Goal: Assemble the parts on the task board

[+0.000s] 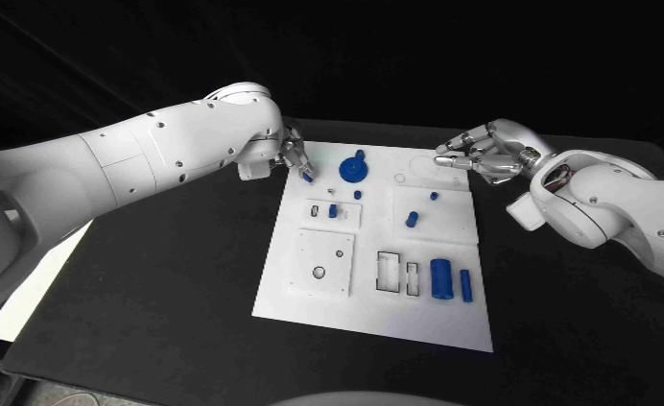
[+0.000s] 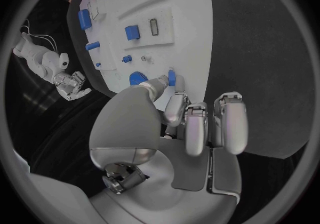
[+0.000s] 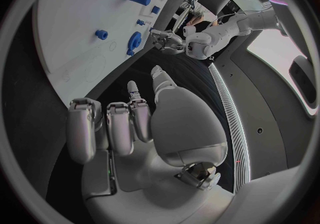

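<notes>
The white task board (image 1: 363, 302) lies in the middle of the black table. My left hand (image 1: 291, 156) hovers at the board's far left corner and pinches a small blue part (image 2: 171, 78) between thumb and a finger, just beside the blue round disc (image 1: 354, 170). In the left wrist view that disc (image 2: 138, 78) sits close under the fingertips. My right hand (image 1: 485, 156) hangs over the board's far right corner, its fingers (image 3: 110, 128) curled in with nothing in them.
Other blue parts lie on the board: a small peg (image 1: 357, 194), a piece in a left-side slot (image 1: 334, 210), two pieces mid-right (image 1: 413, 219), and two cylinders (image 1: 441, 277) near the front right. Empty cut-outs (image 1: 391, 271) lie beside them. Black table surrounds the board.
</notes>
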